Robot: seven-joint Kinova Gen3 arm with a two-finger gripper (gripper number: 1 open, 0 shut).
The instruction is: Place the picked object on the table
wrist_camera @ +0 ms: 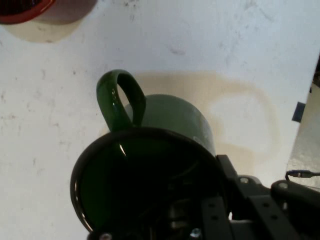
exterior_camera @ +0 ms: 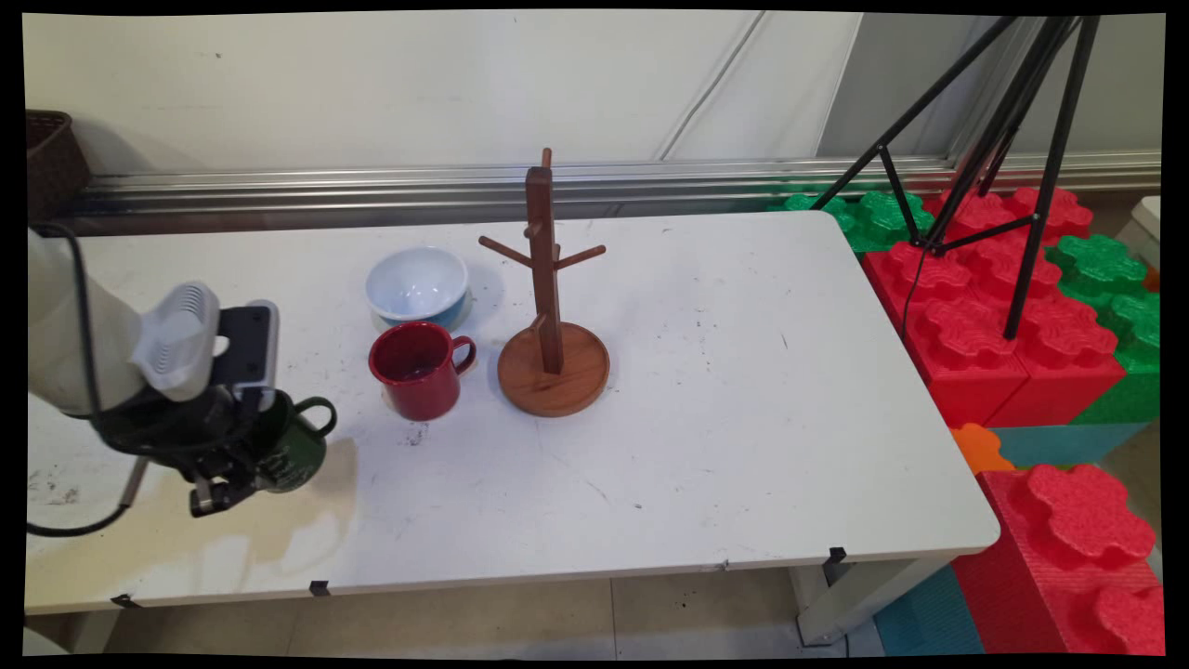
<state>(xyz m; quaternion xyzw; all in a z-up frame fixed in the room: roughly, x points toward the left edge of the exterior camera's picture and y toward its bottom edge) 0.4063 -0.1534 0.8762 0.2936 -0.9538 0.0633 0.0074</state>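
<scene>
- We see our gripper [exterior_camera: 223, 474] low over the table's [exterior_camera: 706, 446] near left part, closed on the rim of a green mug [exterior_camera: 295, 446]: in the hand view one finger goes down inside the mug's mouth and the linkage sits outside its wall.
- The green mug [wrist_camera: 150, 165] hangs tilted from that grip, its open mouth toward the hand camera, its handle [wrist_camera: 120, 100] pointing away from the fingers; we judge it lifted clear of the table, though contact is hard to rule out.
- Beyond the gripper, toward the table's middle, stands a red mug [exterior_camera: 418, 369], upright, handle turned toward the wooden mug tree.
- Just behind it sits a white bowl [exterior_camera: 417, 283], nearly touching.
- Beside the red mug, farther from the gripper, stands a wooden mug tree [exterior_camera: 552, 316], pegs bare.
</scene>
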